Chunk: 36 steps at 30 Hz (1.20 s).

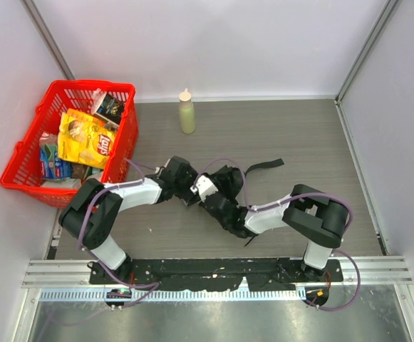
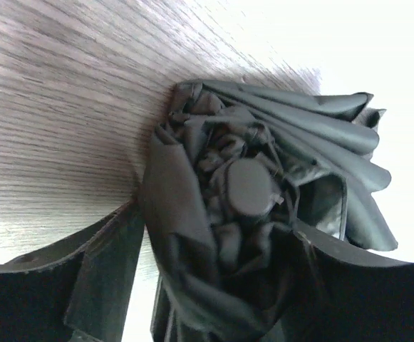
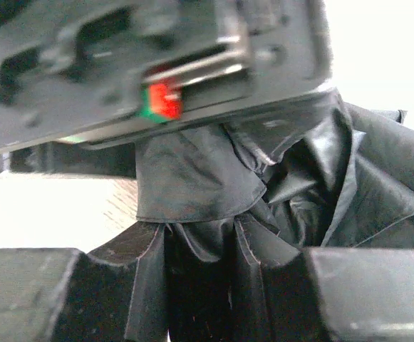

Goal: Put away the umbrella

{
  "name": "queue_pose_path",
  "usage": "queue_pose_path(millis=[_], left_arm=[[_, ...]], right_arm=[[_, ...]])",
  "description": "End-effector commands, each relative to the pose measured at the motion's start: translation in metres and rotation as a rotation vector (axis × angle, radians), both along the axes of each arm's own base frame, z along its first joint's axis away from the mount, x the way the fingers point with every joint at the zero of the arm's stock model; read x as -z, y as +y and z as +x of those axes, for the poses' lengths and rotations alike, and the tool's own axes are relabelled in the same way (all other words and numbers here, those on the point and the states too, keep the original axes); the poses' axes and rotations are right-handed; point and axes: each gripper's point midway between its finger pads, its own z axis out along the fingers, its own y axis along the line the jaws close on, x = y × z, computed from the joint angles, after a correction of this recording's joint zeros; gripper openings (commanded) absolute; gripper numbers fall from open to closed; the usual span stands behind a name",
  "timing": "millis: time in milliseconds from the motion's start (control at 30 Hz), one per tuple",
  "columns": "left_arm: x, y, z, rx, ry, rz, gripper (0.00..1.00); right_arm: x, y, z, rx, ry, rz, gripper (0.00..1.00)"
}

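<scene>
Reading Lay's on yellow bag (image 1: 85, 139) in red basket (image 1: 128, 135) among other packets (image 1: 109, 107); your right fingers (image 3: 370, 292) pinch umbrella (image 3: 207, 185); left fingers (image 2: 100, 278): cannot tell.

A grey wood-grain table (image 1: 299, 135) is enclosed by plain white walls (image 1: 214, 43), framed by metal posts (image 1: 365, 48). Its near edge is lined by a metal rail (image 1: 385, 271).
</scene>
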Motion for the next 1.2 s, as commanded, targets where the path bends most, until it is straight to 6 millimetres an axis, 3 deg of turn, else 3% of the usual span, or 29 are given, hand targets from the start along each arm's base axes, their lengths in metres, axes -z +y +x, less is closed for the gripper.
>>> queue_pose_path(millis=[0,100,133,367,400,533,667,700,800,833,900,933,967,1000,1033,1133,1167], left_arm=[[0.063,0.045,-0.055,0.045,0.151,0.191,0.75],[0.069,0.048,-0.055,0.043,0.127,0.190,0.81],[0.072,0.050,-0.055,0.044,0.121,0.199,0.81],[0.093,0.058,-0.050,0.048,0.108,0.265,0.79],[0.094,0.056,-0.047,0.046,0.094,0.262,0.73],[0.099,0.057,-0.048,0.047,0.067,0.248,0.32],[0.097,0.055,-0.049,0.061,0.049,0.231,0.01],[0.097,0.056,-0.051,0.064,0.050,0.232,0.00],[0.091,0.056,-0.050,0.069,0.028,0.221,0.00],[0.090,0.055,-0.050,0.075,0.018,0.212,0.00],[0.086,0.054,-0.050,0.078,0.009,0.198,0.00],[0.084,0.053,-0.051,0.083,0.008,0.194,0.00],[0.082,0.052,-0.051,0.090,-0.001,0.191,0.00],[0.080,0.052,-0.050,0.093,-0.004,0.190,0.00],[0.079,0.052,-0.050,0.096,-0.006,0.190,0.00],[0.073,0.047,-0.052,0.111,-0.007,0.159,0.00],[0.071,0.046,-0.052,0.113,-0.011,0.151,0.00]], right_arm=[[0.049,-0.001,-0.034,-0.098,0.302,0.182,0.00],[0.045,-0.004,-0.033,-0.139,0.396,0.339,0.00],[0.042,0.003,-0.045,-0.210,0.452,0.395,0.00],[0.020,0.023,-0.059,-0.375,0.634,0.607,0.01],[0.018,0.027,-0.063,-0.389,0.674,0.629,0.00],[0.016,0.033,-0.066,-0.397,0.733,0.659,0.00],[0.015,0.033,-0.063,-0.338,0.778,0.666,0.01],[0.020,0.029,-0.058,-0.254,0.802,0.652,0.09],[0.009,0.017,-0.047,-0.101,0.806,0.608,0.35],[0.003,0.008,-0.042,-0.018,0.804,0.591,0.52],[-0.024,-0.004,-0.037,0.045,0.758,0.589,0.67],[-0.032,-0.010,-0.035,0.071,0.736,0.590,0.71],[-0.054,-0.018,-0.031,0.089,0.689,0.620,0.76],[-0.059,-0.030,-0.027,0.132,0.675,0.621,0.77],[-0.079,-0.038,-0.023,0.160,0.637,0.671,0.77],[-0.089,-0.093,0.006,0.428,0.603,0.780,0.77],[-0.093,-0.099,0.009,0.479,0.622,0.843,0.78]])
